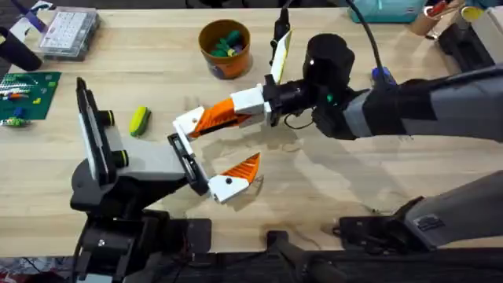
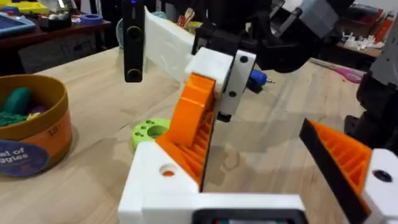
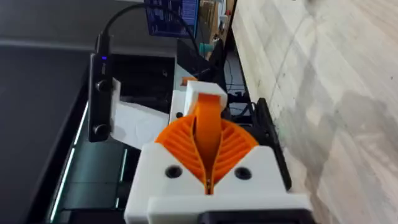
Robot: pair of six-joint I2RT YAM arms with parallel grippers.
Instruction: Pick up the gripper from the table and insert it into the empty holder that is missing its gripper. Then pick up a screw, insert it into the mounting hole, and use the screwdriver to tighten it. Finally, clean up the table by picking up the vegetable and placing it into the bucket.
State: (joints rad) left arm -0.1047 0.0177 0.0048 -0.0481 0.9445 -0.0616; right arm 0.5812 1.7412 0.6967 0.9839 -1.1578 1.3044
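Here, at centre frame above the counter point(image 1: 330, 181), the right arm's fingers point(image 3: 239, 146) clamp the gripper point(image 3: 208, 121), its base apparently seated in the holder point(image 2: 155, 183). The left arm's fingers point(image 2: 342, 155) stand wide apart. The plastic looks light, stiff and ribbed, and is probably best gripped across its flat flanks.

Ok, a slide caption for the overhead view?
Right pincer presses small orange ribbed finger into left arm's white bracket; round yellow-orange bucket behind.
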